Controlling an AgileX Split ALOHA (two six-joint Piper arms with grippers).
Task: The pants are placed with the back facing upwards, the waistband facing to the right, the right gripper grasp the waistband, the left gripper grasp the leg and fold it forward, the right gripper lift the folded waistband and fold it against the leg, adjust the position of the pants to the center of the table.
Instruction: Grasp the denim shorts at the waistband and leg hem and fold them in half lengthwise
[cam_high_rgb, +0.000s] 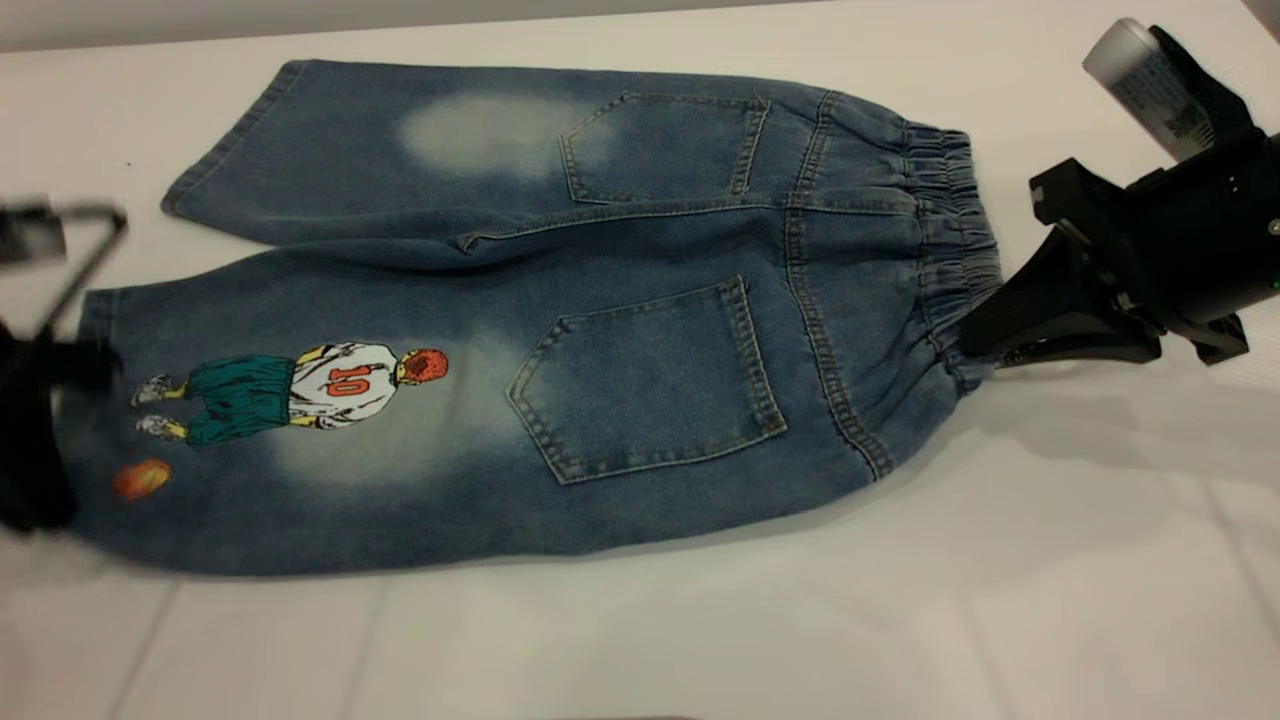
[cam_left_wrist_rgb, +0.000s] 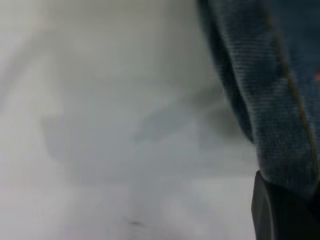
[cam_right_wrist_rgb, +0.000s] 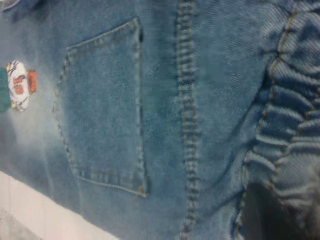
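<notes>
Blue denim pants (cam_high_rgb: 640, 300) lie flat on the white table (cam_high_rgb: 700, 640), back pockets up, gathered waistband (cam_high_rgb: 955, 230) to the right. My right gripper (cam_high_rgb: 975, 348) sits at the waistband's near corner, shut on the bunched fabric; one dark finger (cam_right_wrist_rgb: 260, 215) shows under the gathers (cam_right_wrist_rgb: 295, 150). The leg (cam_high_rgb: 300, 440) with the number 10 player print points left. My left gripper (cam_high_rgb: 70, 370) is at its hem, blurred, shut on the leg. In the left wrist view the hem (cam_left_wrist_rgb: 280, 100) runs into a black finger (cam_left_wrist_rgb: 280, 210) and hangs a little above the table.
The plain leg (cam_high_rgb: 400, 150) with a faded patch lies at the far side. A thin black cable (cam_high_rgb: 85, 255) loops above the left gripper. The right arm's body (cam_high_rgb: 1190, 230) stands over the table's right edge. Bare tabletop stretches along the near side.
</notes>
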